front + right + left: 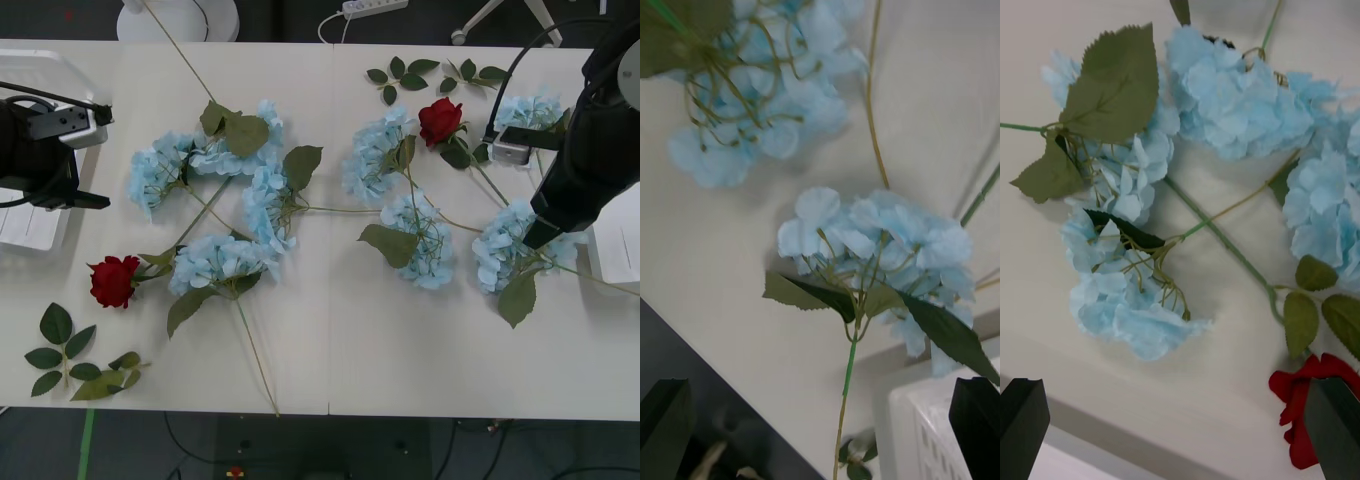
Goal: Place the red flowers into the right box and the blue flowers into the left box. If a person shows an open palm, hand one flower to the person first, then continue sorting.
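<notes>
1. Front view: a smooth white table (330,340) bears the fluffy pale sky-blue artificial flower clusters (215,262) on long thin stems with broad, serrated green leaves, scattered from left of centre to the right edge.
2. Two small deep-red rose heads lie well apart: one (114,280) near the table's left front, touching a blue cluster's leaves, the other (440,121) toward the far right, beside loose green leaf sprigs (410,75).
3. A shallow white plastic basket with rounded corners (30,70) sits at the left edge, partly hidden by the left arm; its twin (615,250) shows as a white strip at the right edge, behind the right arm.
4. The left gripper (1180,427) hovers over the table's left side; its black fingers (1022,427) stand wide apart at the two corners, holding nothing, above blue clusters and a red rose.
5. The right gripper (824,427) is lowered over a blue cluster (880,255) near the slotted basket wall (921,435); its black fingers (977,427) are spread wide and empty.
</notes>
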